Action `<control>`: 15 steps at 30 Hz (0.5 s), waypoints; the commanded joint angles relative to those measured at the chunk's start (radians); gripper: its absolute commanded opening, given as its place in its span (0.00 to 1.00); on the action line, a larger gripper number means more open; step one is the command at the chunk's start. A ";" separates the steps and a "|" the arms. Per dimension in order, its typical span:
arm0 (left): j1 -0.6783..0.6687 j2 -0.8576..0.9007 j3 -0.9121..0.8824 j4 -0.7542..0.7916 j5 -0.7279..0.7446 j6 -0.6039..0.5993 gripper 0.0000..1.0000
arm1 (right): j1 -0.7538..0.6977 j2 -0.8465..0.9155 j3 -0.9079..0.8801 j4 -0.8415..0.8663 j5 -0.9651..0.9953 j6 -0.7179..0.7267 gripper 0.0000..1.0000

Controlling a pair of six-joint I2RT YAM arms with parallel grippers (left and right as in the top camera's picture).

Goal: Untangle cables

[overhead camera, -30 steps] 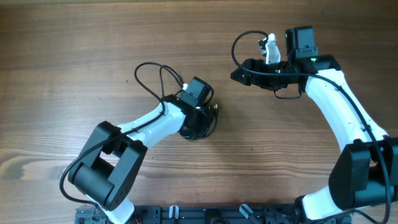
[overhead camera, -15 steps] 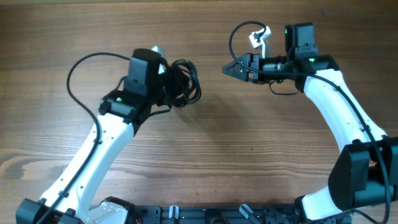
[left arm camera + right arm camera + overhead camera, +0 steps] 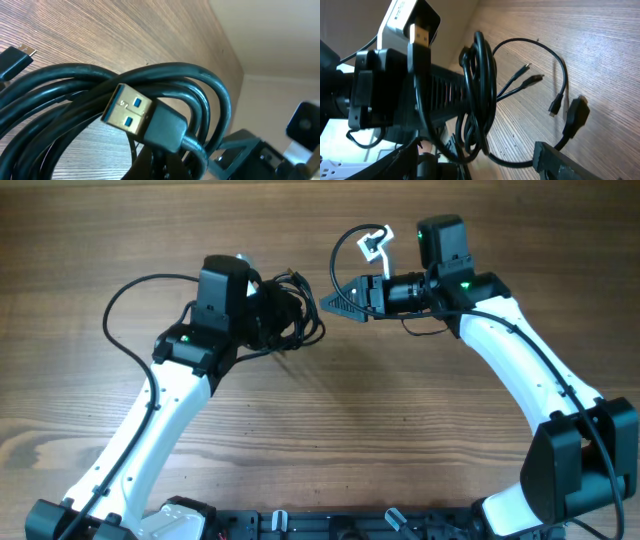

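Our left gripper (image 3: 266,317), raised from low over the table (image 3: 400,450) within the last second, appears clamped on the cables (image 3: 296,308), which it holds aloft left of centre. They remain a tight black coil; a blue-tongued USB plug (image 3: 131,114) lies across it and thin plug ends (image 3: 535,77) dangle free. Our right gripper (image 3: 328,302) has slid leftward and sits just beside the bundle, jaws parted and empty. We judge a two-handed pull is being set up; no strand is separated yet
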 commanded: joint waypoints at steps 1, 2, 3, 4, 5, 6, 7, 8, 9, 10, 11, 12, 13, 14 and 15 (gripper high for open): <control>0.010 -0.003 0.012 0.034 0.017 -0.042 0.04 | 0.027 0.015 0.021 0.004 0.054 0.002 0.75; 0.010 -0.003 0.012 0.035 0.017 -0.048 0.04 | 0.034 0.015 0.021 0.002 0.082 0.008 0.75; 0.010 -0.003 0.012 0.034 0.016 -0.060 0.04 | 0.043 0.015 0.021 0.001 0.113 0.023 0.75; 0.010 -0.003 0.012 0.037 0.018 -0.060 0.04 | 0.051 0.015 0.021 0.002 0.127 0.032 0.75; 0.010 -0.003 0.012 0.037 0.020 -0.060 0.04 | 0.060 0.015 0.021 0.007 0.133 0.031 0.75; 0.010 -0.003 0.012 0.037 0.020 -0.060 0.04 | 0.068 0.015 0.021 0.010 0.143 0.032 0.75; 0.010 -0.003 0.012 0.037 0.021 -0.060 0.04 | 0.076 0.015 0.021 0.014 0.164 0.043 0.75; 0.010 -0.003 0.012 0.037 0.027 -0.060 0.04 | 0.080 0.015 0.021 0.014 0.192 0.061 0.75; 0.010 -0.003 0.012 0.037 0.037 -0.061 0.04 | 0.087 0.015 0.021 0.013 0.240 0.093 0.75; 0.010 -0.003 0.012 0.037 0.044 -0.061 0.04 | 0.091 0.015 0.021 0.013 0.275 0.111 0.74; 0.010 -0.003 0.012 0.038 0.051 -0.060 0.04 | 0.094 0.015 0.021 0.015 0.294 0.116 0.74; 0.010 -0.003 0.012 0.039 0.060 -0.060 0.04 | 0.097 0.015 0.021 0.021 0.319 0.132 0.73; 0.010 -0.003 0.012 0.040 0.066 -0.060 0.04 | 0.098 0.015 0.021 0.024 0.332 0.142 0.71; 0.010 -0.003 0.012 0.041 0.078 -0.060 0.04 | 0.098 0.015 0.021 0.031 0.340 0.158 0.71; 0.010 -0.003 0.012 0.045 0.092 -0.060 0.04 | 0.098 0.015 0.021 0.039 0.341 0.166 0.70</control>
